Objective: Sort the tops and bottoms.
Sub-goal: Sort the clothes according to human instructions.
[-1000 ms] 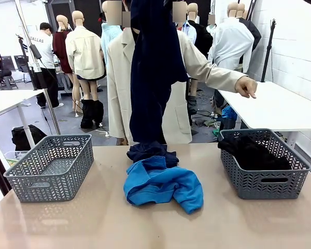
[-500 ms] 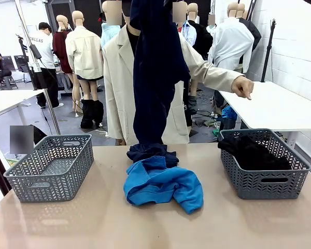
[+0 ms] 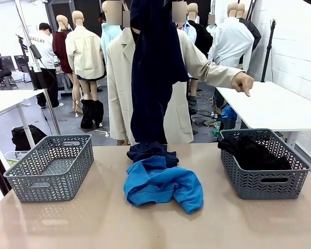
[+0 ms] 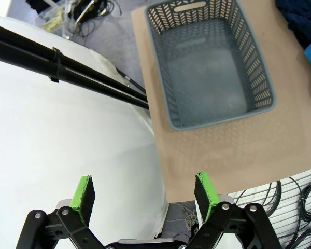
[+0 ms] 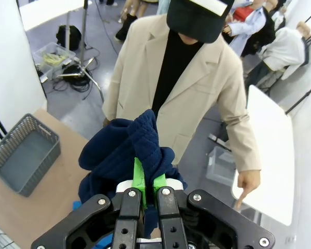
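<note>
The right gripper (image 5: 148,182) is clamped shut on a dark navy garment (image 5: 125,148). Its green pads (image 5: 139,176) are pressed together, with a fold of the cloth bunched just above them. In the front view this garment hangs as a long dark column from above the picture's top edge down the middle of the scene. Its lower end meets a navy heap (image 3: 147,151) lying on the table (image 3: 93,218); whether that heap is part of the same piece or a separate one cannot be told.

Just in front of the heap and touching it lies the cobalt-blue top (image 3: 163,185), crumpled at the table's middle, between the two baskets and inside neither. The right basket (image 3: 264,189) holds a black garment (image 3: 253,153), piled toward its left and back. The left basket (image 3: 51,171) stands at the table's other side.

The left gripper (image 4: 145,193) has its fingers spread wide apart and grips nothing. It points down at the table's edge, with the left basket farther off.

A person in a beige jacket (image 3: 122,88) stands at the far side, partly behind the hanging garment. One hand (image 3: 243,83) is stretched out toward the robot's right, index finger pointing downward, above and behind the right basket
</note>
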`<state>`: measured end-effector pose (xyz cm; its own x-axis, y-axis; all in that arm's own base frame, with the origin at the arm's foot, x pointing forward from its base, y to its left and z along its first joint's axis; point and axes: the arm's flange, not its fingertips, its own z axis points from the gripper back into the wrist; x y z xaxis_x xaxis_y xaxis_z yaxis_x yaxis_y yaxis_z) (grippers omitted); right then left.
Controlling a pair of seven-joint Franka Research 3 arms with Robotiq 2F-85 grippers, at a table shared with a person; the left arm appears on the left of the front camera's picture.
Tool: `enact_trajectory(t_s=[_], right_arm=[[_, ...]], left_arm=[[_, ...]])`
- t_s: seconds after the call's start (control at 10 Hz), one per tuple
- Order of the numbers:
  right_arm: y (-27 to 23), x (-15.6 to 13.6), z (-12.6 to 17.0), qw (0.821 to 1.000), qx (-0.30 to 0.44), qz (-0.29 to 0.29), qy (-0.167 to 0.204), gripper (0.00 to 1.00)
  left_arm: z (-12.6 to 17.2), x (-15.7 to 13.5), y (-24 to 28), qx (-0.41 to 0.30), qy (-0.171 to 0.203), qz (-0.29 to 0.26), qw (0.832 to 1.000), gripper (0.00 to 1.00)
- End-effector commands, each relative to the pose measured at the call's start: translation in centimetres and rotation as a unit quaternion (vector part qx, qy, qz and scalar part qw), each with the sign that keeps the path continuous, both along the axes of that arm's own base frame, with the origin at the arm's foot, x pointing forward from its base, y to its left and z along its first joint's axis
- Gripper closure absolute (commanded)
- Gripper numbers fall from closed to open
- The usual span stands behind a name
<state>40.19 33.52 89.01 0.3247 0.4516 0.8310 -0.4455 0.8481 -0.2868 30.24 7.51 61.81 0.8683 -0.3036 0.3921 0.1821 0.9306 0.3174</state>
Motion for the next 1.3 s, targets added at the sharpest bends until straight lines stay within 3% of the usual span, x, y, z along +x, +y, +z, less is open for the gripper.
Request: enact_trajectory(t_s=[0.0,0.4,0.7,0.8,1.2], right_arm=[[-3.2,0.6,1.0,0.999,-0.032,-0.021,-0.014,1.00],[-13.6,-0.4,3.0,0.987,-0.096,-0.102,-0.076,1.00],[-21.2,0.0,4.1,0.981,-0.081,-0.159,-0.072,1.00],[-23.6,0.3,3.1,0.987,-0.073,-0.133,-0.055,1.00],[-31.5,-0.2,-4.2,0.986,-0.071,-0.149,-0.020,1.00]], left_arm=[[-0.2,0.2,0.2,0.002,-0.006,0.005,1.000,0.00],[-0.2,0.2,0.2,0.002,-0.006,0.005,1.000,0.00],[-0.2,0.2,0.2,0.002,-0.006,0.005,1.000,0.00],[-0.2,0.2,0.2,0.002,-0.006,0.005,1.000,0.00],[-0.2,0.2,0.2,0.002,-0.006,0.005,1.000,0.00]])
